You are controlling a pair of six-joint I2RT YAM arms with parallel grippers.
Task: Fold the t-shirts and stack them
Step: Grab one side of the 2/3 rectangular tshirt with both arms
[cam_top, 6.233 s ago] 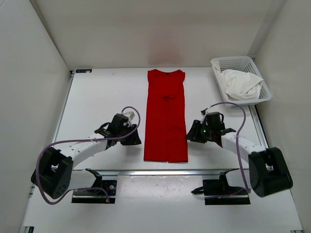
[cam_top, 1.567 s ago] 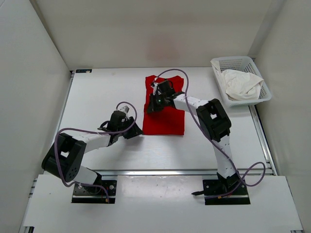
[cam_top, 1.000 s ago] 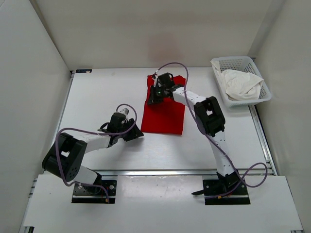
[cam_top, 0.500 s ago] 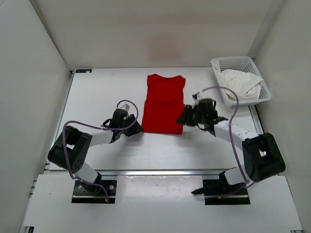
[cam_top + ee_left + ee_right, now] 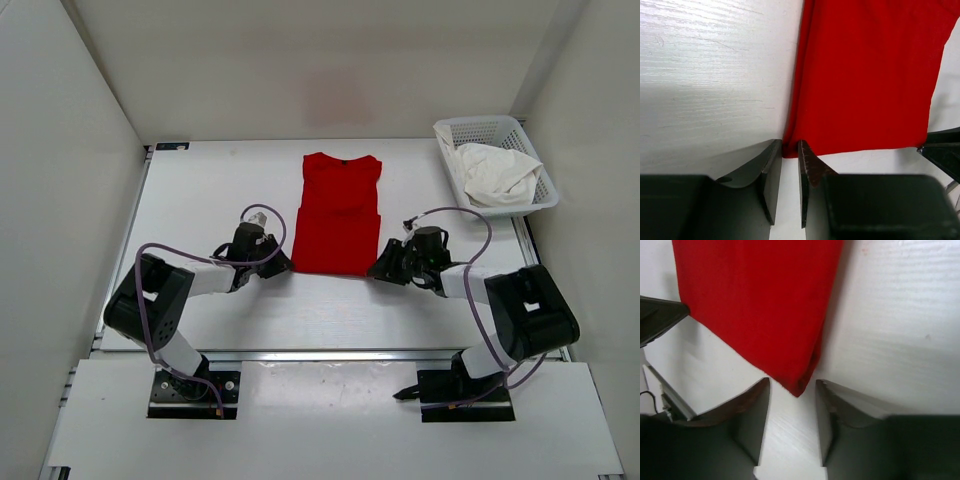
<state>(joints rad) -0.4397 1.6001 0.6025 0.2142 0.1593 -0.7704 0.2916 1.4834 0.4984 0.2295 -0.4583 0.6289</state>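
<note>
Red shirt (image 5: 338, 220) folded on the worktop (image 5: 200, 200), a pincer at each near corner.

The red shirt lies flat in the middle of the worktop, collar end away from the arms. The left pincer (image 5: 283, 267) sits low at its near left corner, fingers only narrowly apart, the corner right at their tips and bare worktop showing in the gap. The right pincer (image 5: 376, 271) is at the near right corner, fingers wider apart, the corner poking between the tips without being pinched. A white shirt (image 5: 495, 175) lies crumpled in the basket (image 5: 520, 135) at the far right.
</note>
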